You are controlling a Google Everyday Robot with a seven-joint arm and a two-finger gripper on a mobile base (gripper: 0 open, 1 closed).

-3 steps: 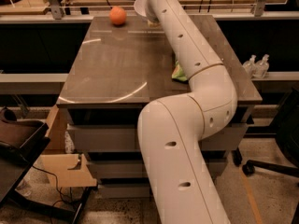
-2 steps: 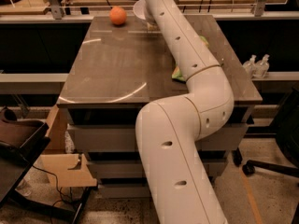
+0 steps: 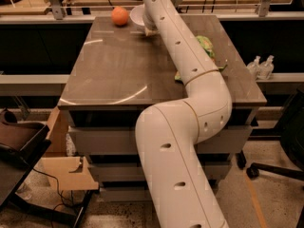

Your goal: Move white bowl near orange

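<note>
The orange [image 3: 120, 16] sits on the far left part of the wooden table [image 3: 118, 65]. The white bowl [image 3: 137, 14] stands just right of it, a small gap between them, its right half hidden behind my arm. My gripper [image 3: 149, 28] is at the far end of the arm, at the bowl's right side and low over the table; the arm hides most of it, so its hold on the bowl does not show.
A green snack bag [image 3: 205, 44] lies on the right part of the table, partly behind my arm. Two small bottles [image 3: 260, 66] stand on a ledge to the right. A railing with cables runs behind the table. A cardboard box [image 3: 61, 167] sits low left.
The arm's far end and the white bowl have shifted slightly left and toward the camera, closer to the orange. The orange has not moved.
</note>
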